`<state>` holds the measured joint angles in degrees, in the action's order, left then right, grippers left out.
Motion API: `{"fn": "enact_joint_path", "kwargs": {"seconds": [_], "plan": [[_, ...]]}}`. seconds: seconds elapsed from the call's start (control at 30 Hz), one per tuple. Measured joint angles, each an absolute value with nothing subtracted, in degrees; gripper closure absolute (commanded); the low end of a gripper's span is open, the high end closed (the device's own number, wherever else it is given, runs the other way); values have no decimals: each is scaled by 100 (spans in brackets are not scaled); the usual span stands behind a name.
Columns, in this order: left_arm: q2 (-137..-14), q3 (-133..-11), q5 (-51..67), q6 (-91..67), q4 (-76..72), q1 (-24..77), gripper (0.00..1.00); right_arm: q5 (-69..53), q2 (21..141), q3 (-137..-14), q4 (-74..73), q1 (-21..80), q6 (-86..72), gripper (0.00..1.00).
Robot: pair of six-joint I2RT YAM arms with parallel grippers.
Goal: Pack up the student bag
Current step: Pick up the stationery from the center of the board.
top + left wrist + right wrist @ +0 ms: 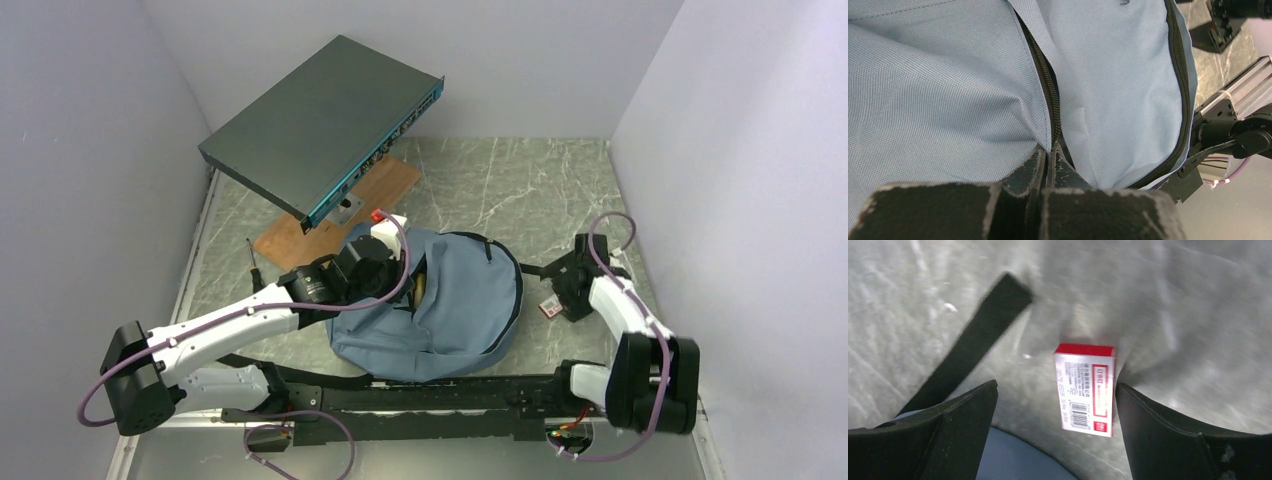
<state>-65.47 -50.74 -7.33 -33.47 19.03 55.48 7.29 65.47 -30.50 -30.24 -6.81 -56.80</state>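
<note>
Risk | soft blue-grey fabric backpack point(440, 310) lies mid-table, left gripper point(1048, 161) jaws pinching its zipper edge | right gripper point(1055, 387) jaws spread astride small red-and-white cardboard box point(1085, 390), off-centre | we fear closing skews it.

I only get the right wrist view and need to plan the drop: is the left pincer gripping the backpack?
Observer: Yes, the left pincer is shut on the zip edge of the backpack.
Operator: Where would my small box go in?
Observer: Across the backpack from it, by the left arm, the top view shows an opening.
</note>
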Motion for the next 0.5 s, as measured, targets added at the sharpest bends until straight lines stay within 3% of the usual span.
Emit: {"fn": "enact_joint_path", "kwargs": {"seconds": [0.2,0.5], "plan": [[-6547,-5013,-733,-3301,1785,5548,100,119,7352,-3599,-2591,-655,-4939,10],[-6541,-4908,-716,-3212,1651,5548,100,274,7284,-3669,-3186,-561,-4174,28]]}}
